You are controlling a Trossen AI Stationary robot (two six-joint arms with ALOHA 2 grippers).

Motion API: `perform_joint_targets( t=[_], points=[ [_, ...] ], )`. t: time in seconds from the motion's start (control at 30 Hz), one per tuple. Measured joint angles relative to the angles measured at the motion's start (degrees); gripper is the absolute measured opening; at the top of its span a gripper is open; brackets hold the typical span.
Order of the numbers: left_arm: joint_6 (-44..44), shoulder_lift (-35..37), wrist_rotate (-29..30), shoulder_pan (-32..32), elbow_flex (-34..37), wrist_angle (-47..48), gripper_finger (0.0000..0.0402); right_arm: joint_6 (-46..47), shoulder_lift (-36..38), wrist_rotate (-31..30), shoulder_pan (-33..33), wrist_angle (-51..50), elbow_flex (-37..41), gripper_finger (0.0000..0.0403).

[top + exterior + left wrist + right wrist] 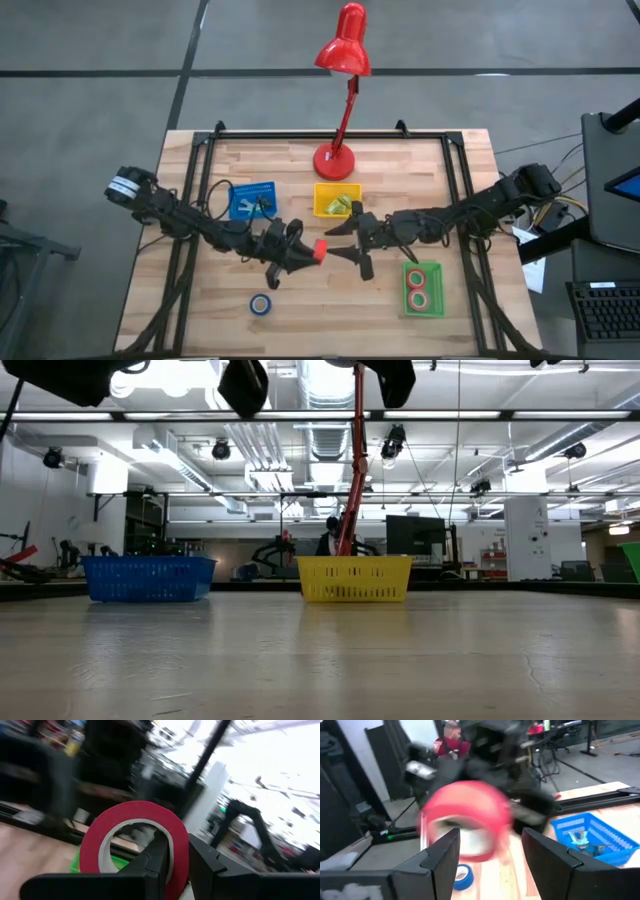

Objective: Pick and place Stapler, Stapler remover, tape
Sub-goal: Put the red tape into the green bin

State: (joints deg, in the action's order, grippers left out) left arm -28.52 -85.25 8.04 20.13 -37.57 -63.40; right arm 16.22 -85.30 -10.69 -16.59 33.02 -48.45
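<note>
A red tape roll (319, 249) is held clamped in the left gripper (309, 252) above mid-tabletop (300, 310), apparently for handover; the right gripper (343, 240), jaws apart, faces it. Closing on the roll, then carrying to the green bin (423, 290), seems next. A blue tape roll (260, 304) lies apart.

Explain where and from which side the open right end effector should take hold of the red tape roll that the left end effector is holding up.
Grip the free arc of the red tape roll, opposite the left end effector, one finger through the centre, one outside. The right end effector already faces it, fingers apart; come straight across.
</note>
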Motion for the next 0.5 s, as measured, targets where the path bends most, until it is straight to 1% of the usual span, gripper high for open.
perform_joint_targets(
  t=[0.13,0.23,0.33,0.5],
  points=[
    [0.16,0.13,1.48,-0.29,-0.12,0.06,0.006,-0.41,0.14,-0.03,-0.69,-0.09,0.13,0.021],
    [-0.26,0.22,1.05,-0.45,-0.21,-0.1,0.006,-0.8,0.32,-0.61,-0.96,0.0,0.05,0.021],
    [-0.26,0.24,1.27,-0.47,-0.45,0.0,0.006,-2.29,0.16,-3.18,-1.08,0.14,-0.07,0.021],
    [-0.04,0.24,1.15,-0.53,-0.67,0.05,0.006,-3.43,0.07,-5.63,-1.06,0.27,-0.07,0.021]
  ],
)
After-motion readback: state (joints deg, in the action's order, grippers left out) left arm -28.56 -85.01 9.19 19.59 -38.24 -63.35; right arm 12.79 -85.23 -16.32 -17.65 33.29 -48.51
